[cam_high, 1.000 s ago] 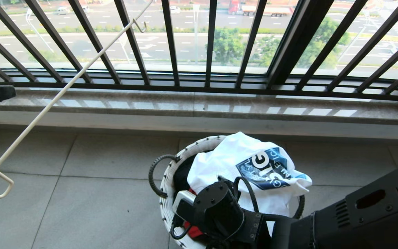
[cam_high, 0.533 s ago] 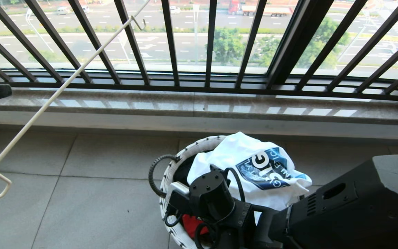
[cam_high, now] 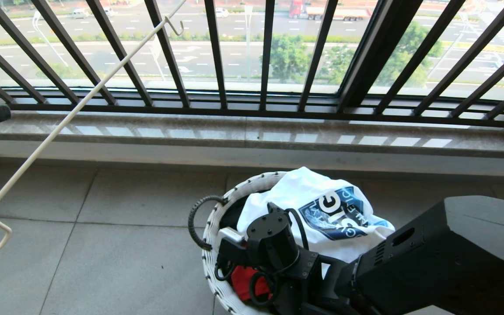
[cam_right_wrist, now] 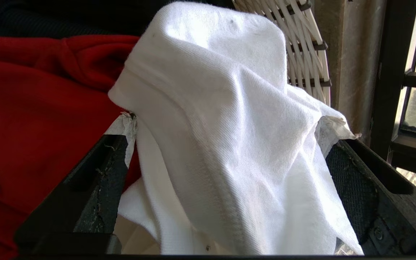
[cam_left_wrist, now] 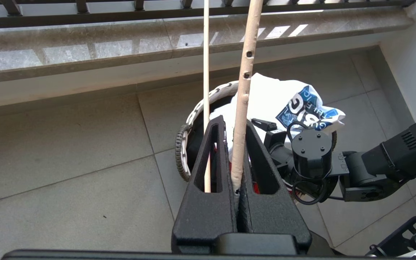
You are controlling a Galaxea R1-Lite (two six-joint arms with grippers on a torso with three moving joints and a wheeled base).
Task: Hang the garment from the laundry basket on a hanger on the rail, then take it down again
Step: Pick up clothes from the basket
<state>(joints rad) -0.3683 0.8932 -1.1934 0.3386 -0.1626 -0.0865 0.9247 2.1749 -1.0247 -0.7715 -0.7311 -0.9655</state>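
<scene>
Two tools were in play, and only one of them was near the cloth. The right tool (cam_right_wrist: 226,173) had its fingers spread wide down in the laundry basket (cam_high: 252,183), with a fold of the white garment (cam_high: 304,205) lying directly between them, not yet pinched. That was the relation that mattered: the fold stood up between the pads and ran roughly along the line the tool pointed in, so a plain squeeze looked enough to catch it (a red cloth (cam_right_wrist: 31,119) lay just beside the fold, but outside the fingers, I judged). The rest of the garment was heaped on top of the basket, its blue logo facing up, on the side toward the barred window railing (cam_high: 265,52).

The left tool (cam_left_wrist: 235,180) was well apart, off to the robot's left and above the tiled floor (cam_high: 103,253), clenched on the hanger (cam_high: 72,118), whose thin cream wire slanted across the window with a notch hook at its low end. In the left wrist view the thicker cream stem with small holes was pinched between the fingers. The right arm was plainly the nearer one to the garment.
</scene>
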